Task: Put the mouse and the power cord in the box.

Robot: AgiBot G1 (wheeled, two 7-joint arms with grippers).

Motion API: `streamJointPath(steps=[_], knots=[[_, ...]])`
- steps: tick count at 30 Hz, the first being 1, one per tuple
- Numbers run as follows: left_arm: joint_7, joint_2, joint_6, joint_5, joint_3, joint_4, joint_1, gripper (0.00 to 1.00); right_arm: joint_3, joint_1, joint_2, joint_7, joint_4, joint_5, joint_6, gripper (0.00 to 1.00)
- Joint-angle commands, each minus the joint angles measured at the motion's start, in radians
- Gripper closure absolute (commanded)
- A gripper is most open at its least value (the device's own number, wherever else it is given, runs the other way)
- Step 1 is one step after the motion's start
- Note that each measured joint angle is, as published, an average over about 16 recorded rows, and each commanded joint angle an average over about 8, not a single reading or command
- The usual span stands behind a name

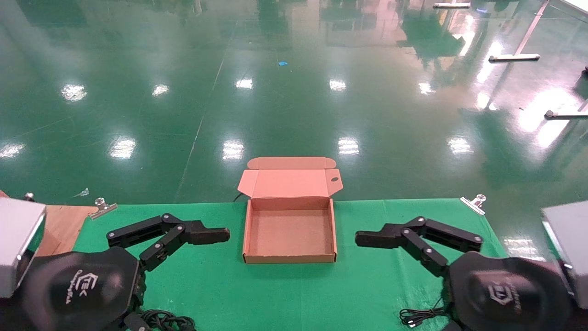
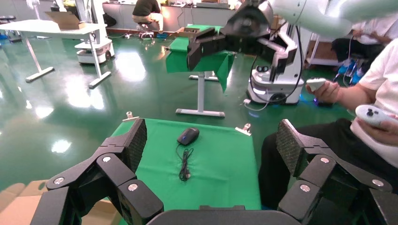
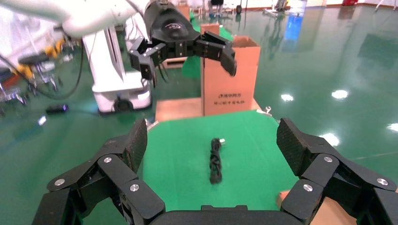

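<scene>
The box (image 1: 289, 258) lies open in the middle of the green cloth, empty, its lid folded back over the far edge. In the left wrist view the mouse (image 2: 188, 136) sits on the cloth with its thin wire (image 2: 185, 165) bundled beside it. In the head view only that wire (image 1: 419, 317) shows, by the right arm. The power cord (image 3: 215, 161) lies coiled on the cloth and appears at the near left (image 1: 165, 319). My left gripper (image 1: 220, 235) hovers open left of the box. My right gripper (image 1: 363, 239) hovers open to its right. Both are empty.
Metal clips (image 1: 103, 207) (image 1: 475, 202) pin the cloth at the far corners. A large brown carton (image 3: 230, 79) and a wooden board (image 1: 59, 225) lie past the table's left end. A seated person (image 2: 371, 103) holding controllers is close to the right end.
</scene>
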Motion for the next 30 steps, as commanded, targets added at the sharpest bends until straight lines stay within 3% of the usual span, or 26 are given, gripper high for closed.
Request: streamJointPath(steps=[1,9,18,23,30], knots=[[0.006,-0.007,0.005,0.02,0.006,-0.006,-0.004,0.0,-0.006,0.005,0.009,-0.004,0.013,-0.027,0.001,0.0],[0.01,-0.007,0.055,0.341,0.151,-0.001,-0.179,0.0,-0.227,0.251,-0.048,-0.026,0.02,-0.5,-0.062,0.0],[0.076,0.085,0.064,0.696,0.382,0.124,-0.401,0.0,-0.525,0.449,-0.177,-0.055,-0.043,-0.959,-0.063,0.0],[0.135,0.171,0.048,0.834,0.488,0.252,-0.463,0.0,-0.598,0.483,-0.248,-0.103,-0.161,-1.083,-0.019,0.0],[0.251,0.311,-0.012,0.958,0.57,0.46,-0.493,0.0,-0.623,0.474,-0.342,-0.237,-0.417,-1.132,0.102,0.0]])
